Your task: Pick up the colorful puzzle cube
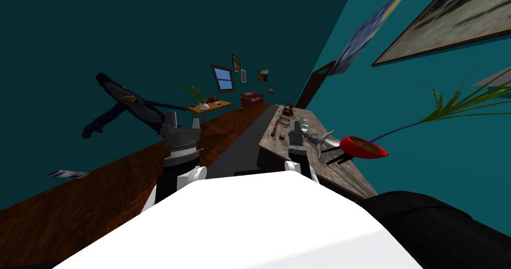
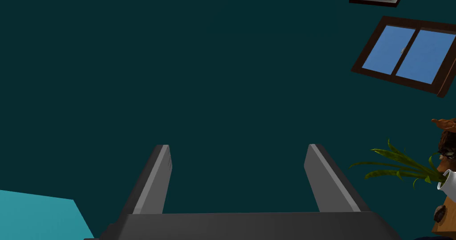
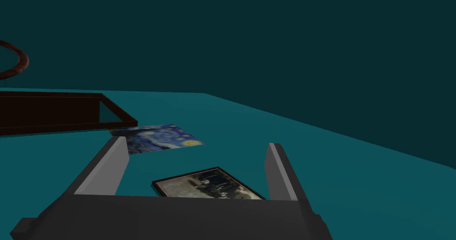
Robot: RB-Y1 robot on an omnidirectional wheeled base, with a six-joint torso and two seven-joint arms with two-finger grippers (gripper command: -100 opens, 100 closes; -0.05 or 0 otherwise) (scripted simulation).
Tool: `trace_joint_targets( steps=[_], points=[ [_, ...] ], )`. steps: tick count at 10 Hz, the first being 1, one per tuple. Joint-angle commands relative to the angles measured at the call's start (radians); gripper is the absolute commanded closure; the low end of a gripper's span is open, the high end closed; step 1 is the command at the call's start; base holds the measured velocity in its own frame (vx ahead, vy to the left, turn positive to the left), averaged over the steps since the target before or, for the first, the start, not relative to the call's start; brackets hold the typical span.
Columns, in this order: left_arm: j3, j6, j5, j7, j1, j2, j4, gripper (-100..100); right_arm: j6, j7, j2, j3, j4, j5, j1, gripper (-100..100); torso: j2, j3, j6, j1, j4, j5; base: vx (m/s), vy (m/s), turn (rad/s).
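Puzzle cube (image 1: 282,136) on marbled tabletop (image 1: 349,175), near its left edge and just left of right gripper (image 1: 297,129) (colours too small to make out). Brown flute-like stick (image 1: 275,126) just beyond; grey animal figure (image 1: 319,139) and red plant bowl (image 1: 367,148) further right. Right jaws apart, nothing between. Left gripper (image 1: 183,123) off over the wooden floor, well apart from tabletop, jaws likewise apart.
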Motion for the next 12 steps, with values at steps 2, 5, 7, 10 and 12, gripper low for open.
trace_joint_targets(
  steps=[2, 5, 7, 10, 12],
  points=[
    [0.0, 0.0, 0.0, 0.0, 0.0, 0.0, 0.0, 0, 0.02, -0.024, -0.06, -0.017, -0.007, -0.01, -0.012, -100, 0.001, 0.0, 0.0, 0.002, 0.0, 0.0, -0.019, 0.068, 0.004],
    [0.0, 0.0, 0.0, 0.0, 0.0, 0.0, 0.0, 0, 0.073, -0.081, -0.145, -0.057, -0.017, -0.039, -0.037, -100, -0.001, -0.001, 0.0, 0.009, 0.0, 0.002, 0.028, 0.14, -0.006],
    [0.0, 0.0, 0.0, 0.0, 0.0, 0.0, 0.0, 0, 0.13, -0.133, -0.195, -0.092, -0.02, -0.068, -0.058, -100, -0.005, -0.003, 0.0, 0.009, -0.001, 0.002, 0.102, 0.13, -0.026],
    [0.0, 0.0, 0.0, 0.0, 0.0, 0.0, 0.0, 0, 0.204, -0.194, -0.239, -0.133, -0.017, -0.105, -0.079, -100, -0.009, -0.005, 0.0, 0.012, -0.002, 0.003, 0.118, 0.161, -0.038],
    [0.0, 0.0, 0.0, 0.0, 0.0, 0.0, 0.0, 0, 0.247, -0.228, -0.258, -0.155, -0.013, -0.126, -0.09, -100, -0.008, -0.005, 0.0, 0.008, -0.002, 0.002, 0.091, 0.112, -0.035]
  ],
)
